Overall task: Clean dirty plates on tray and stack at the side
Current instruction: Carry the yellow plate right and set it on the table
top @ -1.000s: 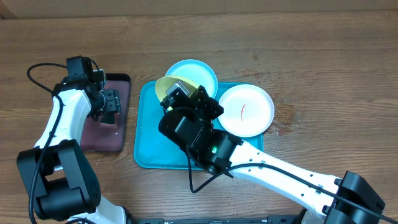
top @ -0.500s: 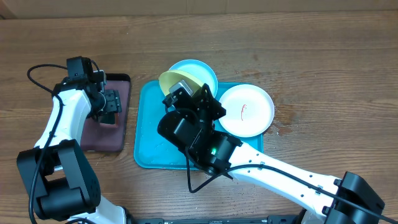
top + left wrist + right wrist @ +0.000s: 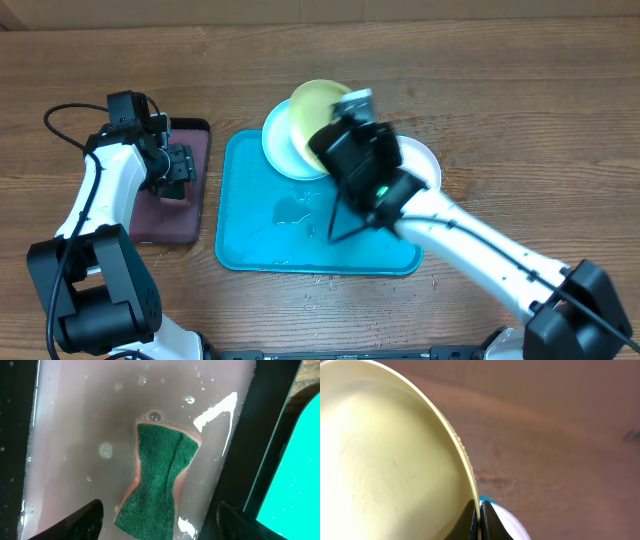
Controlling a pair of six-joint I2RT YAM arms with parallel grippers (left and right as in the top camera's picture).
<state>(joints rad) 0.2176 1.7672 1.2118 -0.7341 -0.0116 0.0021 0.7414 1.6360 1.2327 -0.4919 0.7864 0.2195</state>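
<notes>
Since a second ago the right gripper (image 3: pixel 479 519) has swung past the far edge of the large turquoise-blue rectangular plastic tray (image 3: pixel 250 238). It is clenched on the rim of the round yellow-green plastic plate (image 3: pixel 312 98), which is tilted over the round light-blue plastic plate (image 3: pixel 278 148) and shows only faint specks on its face. The left gripper (image 3: pixel 160 524) hangs spread over the green sponge (image 3: pixel 161 467), left of that tray.

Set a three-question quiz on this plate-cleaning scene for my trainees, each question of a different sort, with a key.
1. True or false: the right gripper is shut on the rim of the yellow-green plate.
2. Where does the green sponge lie? A: in the black-rimmed tray; B: in the right gripper; C: on the yellow-green plate.
3. In the overhead view, which plate does the held plate overlap?
Key: 1 true; 2 A; 3 the light blue plate.
</notes>
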